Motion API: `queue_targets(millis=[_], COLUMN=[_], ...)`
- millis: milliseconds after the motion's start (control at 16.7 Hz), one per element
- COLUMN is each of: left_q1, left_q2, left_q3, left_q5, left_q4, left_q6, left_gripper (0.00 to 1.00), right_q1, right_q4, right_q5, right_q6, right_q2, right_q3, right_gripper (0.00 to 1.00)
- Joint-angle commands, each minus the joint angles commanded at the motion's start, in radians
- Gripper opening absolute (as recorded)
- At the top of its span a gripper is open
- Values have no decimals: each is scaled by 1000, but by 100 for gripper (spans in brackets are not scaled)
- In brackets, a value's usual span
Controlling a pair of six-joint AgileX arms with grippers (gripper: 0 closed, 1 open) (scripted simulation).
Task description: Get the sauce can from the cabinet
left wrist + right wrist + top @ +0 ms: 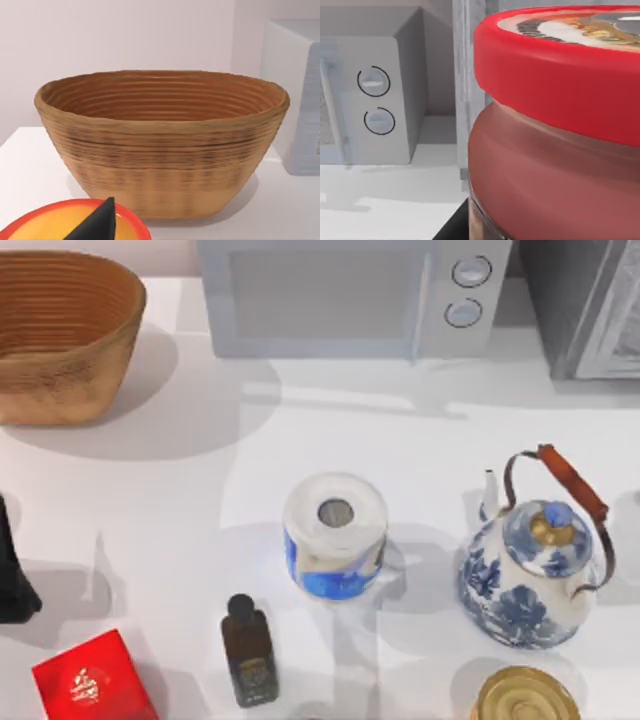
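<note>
Left arm [12,575] dark at the table's left edge (partly out of frame), one finger tip [97,222] visible

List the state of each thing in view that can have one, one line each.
Microwave: door shut.
Cabinet: grey panelled door stands beside it; how far open, cannot tell.
Sauce can: upright, red lid on, close to the right wrist camera.
Basket: upright, empty.
Teapot: upright, lid on.
Dark bottle: capped.
Gold-lidded tin: lid on.
</note>
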Motion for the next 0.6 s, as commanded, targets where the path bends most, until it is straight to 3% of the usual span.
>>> queue_targets(millis=[240,600], left_q1=[0,0], left_q2=[0,0], left_q3=[0,0], left_q5=[0,0], left_q4=[0,0], left_q6=[0,0], left_gripper=[100,100], right_q1=[-24,-23], right_q4=[74,78], right_q5=[-27,-29], right_q6=[-2,0], right_q2=[-138,-144], right_q3=[-150,-161], right_gripper=[0,0])
